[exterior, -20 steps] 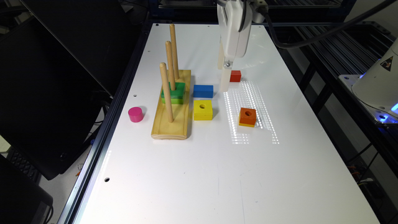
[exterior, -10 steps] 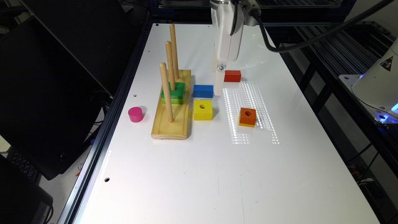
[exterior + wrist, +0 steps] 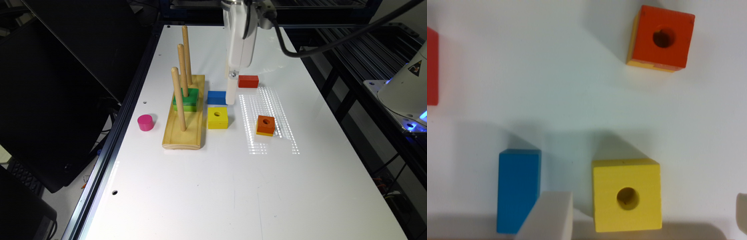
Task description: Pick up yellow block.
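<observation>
The arm's end section was a glossy white, rounded housing. A thick black cable [image 3: 320,46] ran from its upper part. Below it, the pincer [image 3: 231,91] was white, with a small metal screw at the finger mount and plain, off-white, blunt rectangular fingers [image 3: 549,217].

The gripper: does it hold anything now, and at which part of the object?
Nothing is held. The gripper is open, its fingers wide apart above the white table; the bright yellow square wooden block with a round hole lies between them, ungrasped.
</observation>
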Controlling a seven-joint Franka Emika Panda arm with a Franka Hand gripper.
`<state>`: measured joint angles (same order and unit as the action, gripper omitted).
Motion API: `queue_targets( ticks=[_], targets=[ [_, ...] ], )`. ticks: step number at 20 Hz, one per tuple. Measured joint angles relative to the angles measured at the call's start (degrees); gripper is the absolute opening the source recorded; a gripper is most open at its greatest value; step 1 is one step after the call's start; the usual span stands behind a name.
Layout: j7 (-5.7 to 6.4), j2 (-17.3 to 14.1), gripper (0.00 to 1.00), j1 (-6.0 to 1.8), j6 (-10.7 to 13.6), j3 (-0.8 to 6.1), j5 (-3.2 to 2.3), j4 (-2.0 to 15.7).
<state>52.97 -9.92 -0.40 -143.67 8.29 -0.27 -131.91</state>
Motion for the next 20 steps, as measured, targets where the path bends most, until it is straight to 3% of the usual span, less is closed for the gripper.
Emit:
queue_targets(
  ticks=[14, 20],
  targets=[
    [0.01, -1.7, 1.0, -0.02, -0.1, 0.02, -0.01, 0.77],
    [0.01, -5.9, 1.0, -0.11, -3.5, -0.01, -0.16, 1.19]
  ],
)
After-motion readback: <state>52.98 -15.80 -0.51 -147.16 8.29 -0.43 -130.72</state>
